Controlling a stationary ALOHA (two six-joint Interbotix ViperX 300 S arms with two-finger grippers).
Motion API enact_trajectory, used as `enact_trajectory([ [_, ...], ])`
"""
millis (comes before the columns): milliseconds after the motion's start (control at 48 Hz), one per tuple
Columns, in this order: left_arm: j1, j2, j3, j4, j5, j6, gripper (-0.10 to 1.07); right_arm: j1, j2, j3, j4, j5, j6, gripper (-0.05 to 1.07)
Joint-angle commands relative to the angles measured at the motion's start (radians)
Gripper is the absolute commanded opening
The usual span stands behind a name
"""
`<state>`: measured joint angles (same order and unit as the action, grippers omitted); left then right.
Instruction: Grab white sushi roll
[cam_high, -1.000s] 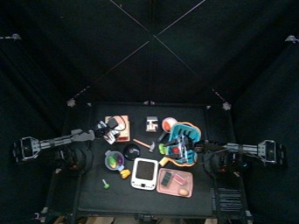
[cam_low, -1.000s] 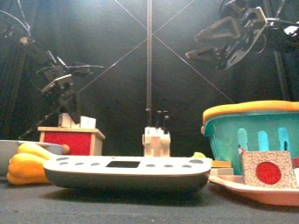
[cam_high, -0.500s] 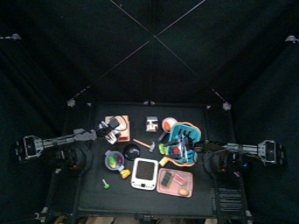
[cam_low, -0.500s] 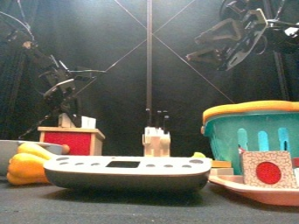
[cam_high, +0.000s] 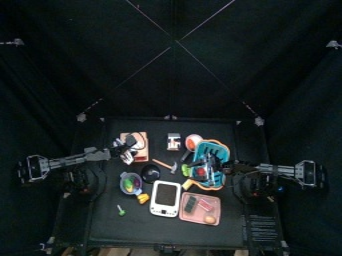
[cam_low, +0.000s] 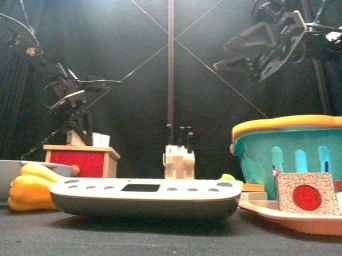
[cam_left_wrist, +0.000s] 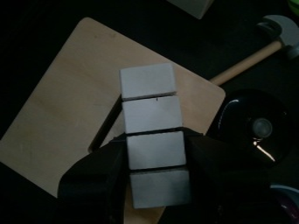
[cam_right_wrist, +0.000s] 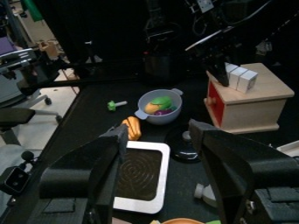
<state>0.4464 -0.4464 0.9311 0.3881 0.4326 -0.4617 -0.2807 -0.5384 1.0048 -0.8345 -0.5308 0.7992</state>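
Observation:
I cannot pick out the white sushi roll for certain. A small pale roundish piece (cam_right_wrist: 201, 190) lies beside the white tablet-like thing (cam_right_wrist: 140, 178) in the right wrist view. My left gripper (cam_left_wrist: 156, 153) is open and hangs above a row of white blocks (cam_left_wrist: 152, 109) on a wooden box (cam_left_wrist: 82, 96) at the table's left (cam_high: 130, 142). The jaws stand on either side of the blocks. My right gripper (cam_right_wrist: 170, 140) is open and empty, held high at the table's right (cam_low: 261, 60).
A teal basket (cam_high: 207, 153) stands at the right, with a salmon-pink tray (cam_high: 201, 207) in front of it. A bowl with toy food (cam_right_wrist: 160, 103) and the white tablet (cam_high: 164, 198) lie mid-table. A toy hammer (cam_left_wrist: 263, 48) lies beside the wooden box.
My left arm has shifted a little in the front view. Nothing has been taken hold of or let go.

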Motion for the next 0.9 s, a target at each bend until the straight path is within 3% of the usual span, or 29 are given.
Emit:
enact_trajectory([
  [0, -0.003, -0.017, -0.025, -0.002, -0.003, 0.000, 0.54, -0.005, -0.011, -0.009, 0.005, -0.008, 0.000, 0.91],
  [375, -0.028, -0.077, -0.021, -0.041, -0.003, 0.000, 0.54, -0.005, -0.009, -0.008, 0.006, -0.008, 0.002, 0.91],
  [875, -0.055, -0.078, -0.040, -0.149, -0.003, 0.000, 0.53, -0.005, -0.011, -0.008, 0.006, -0.008, 0.002, 0.91],
])
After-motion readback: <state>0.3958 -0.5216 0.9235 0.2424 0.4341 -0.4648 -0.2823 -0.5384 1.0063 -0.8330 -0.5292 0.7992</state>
